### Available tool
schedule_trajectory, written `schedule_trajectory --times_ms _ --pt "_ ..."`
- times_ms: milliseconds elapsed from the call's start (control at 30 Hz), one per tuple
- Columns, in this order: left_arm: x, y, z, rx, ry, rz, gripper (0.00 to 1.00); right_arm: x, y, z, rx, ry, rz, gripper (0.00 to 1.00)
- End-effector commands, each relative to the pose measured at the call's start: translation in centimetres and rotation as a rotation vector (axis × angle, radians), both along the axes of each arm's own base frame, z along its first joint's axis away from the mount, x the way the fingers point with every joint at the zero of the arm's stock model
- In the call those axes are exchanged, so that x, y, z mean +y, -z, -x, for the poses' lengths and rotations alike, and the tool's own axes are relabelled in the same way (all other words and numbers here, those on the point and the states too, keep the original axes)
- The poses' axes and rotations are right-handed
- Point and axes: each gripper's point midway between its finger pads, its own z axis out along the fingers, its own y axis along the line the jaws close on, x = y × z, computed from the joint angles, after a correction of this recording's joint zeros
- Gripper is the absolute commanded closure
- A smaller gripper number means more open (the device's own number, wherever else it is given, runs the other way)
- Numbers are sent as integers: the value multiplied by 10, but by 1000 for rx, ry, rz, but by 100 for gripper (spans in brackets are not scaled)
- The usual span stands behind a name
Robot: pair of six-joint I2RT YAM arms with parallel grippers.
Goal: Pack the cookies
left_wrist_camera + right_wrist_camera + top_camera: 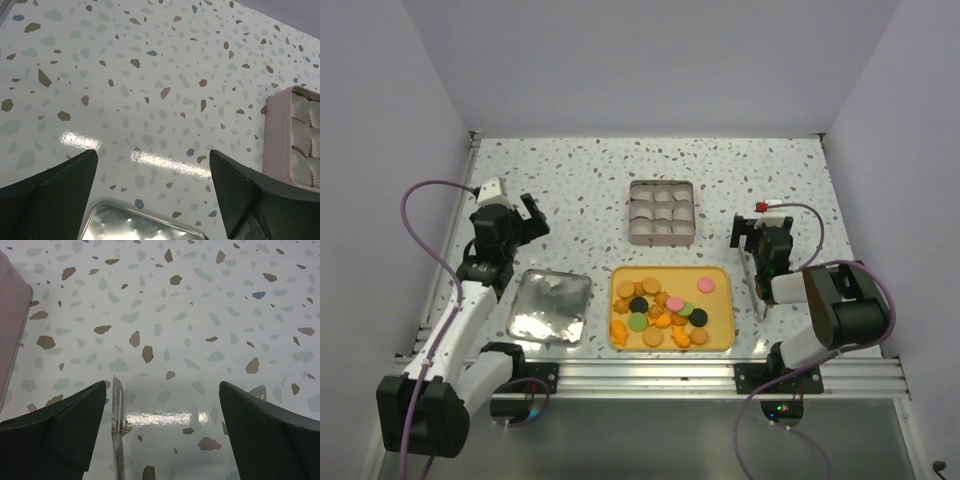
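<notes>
The cookies (pixel 660 308) lie loose on a yellow tray (pixel 720 335) at the front middle: mostly orange ones, plus a few black, green and pink discs. Behind the tray stands a square tin (pixel 662 212) lined with white paper cups; its pink side (pixel 280 135) shows at the right of the left wrist view. My left gripper (pixel 530 218) (pixel 152 155) hangs open over bare table, left of the tin. My right gripper (pixel 748 230) (pixel 162 385) is open too, right of the tin, with nothing between its fingers. No cookies show in either wrist view.
A shiny tin lid (pixel 550 305) (pixel 140 222) lies left of the tray, just below the left fingers. Metal tongs (pixel 755 285) (pixel 117 435) lie on the table right of the tray, beside the right gripper's left finger. White walls close in the table.
</notes>
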Motion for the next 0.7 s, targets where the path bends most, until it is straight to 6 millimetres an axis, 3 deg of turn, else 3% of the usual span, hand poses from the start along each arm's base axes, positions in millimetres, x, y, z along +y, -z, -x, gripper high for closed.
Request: schedule_trajectory --times_ms 0,67,133,167,200,267,300,367,467,667 --pt "9 -15 17 25 -103 69 0 0 -19 -8 -69 4 -13 1" --pt "7 -17 23 41 -102 83 0 0 -18 -8 -69 4 -13 1" --pt "-7 -31 23 48 -18 106 0 0 -19 -8 -71 4 -13 1" --pt "-11 -27 34 114 3 113 0 0 -18 -8 -68 4 -11 1" --pt "-20 -43 34 99 41 145 0 0 -18 -8 -68 4 -11 1" --pt "-21 -45 47 155 27 173 0 0 -18 -8 -66 4 -11 1" --pt "-21 -59 49 146 19 184 0 0 -18 -8 -68 4 -11 1" --pt "-13 -54 65 220 -16 159 0 0 -19 -8 -69 4 -11 1" --pt "26 -54 94 292 -214 51 0 0 -19 -8 -69 6 -11 1" --pt "17 -93 103 155 -108 44 0 -2 -19 -9 -77 15 -11 1"
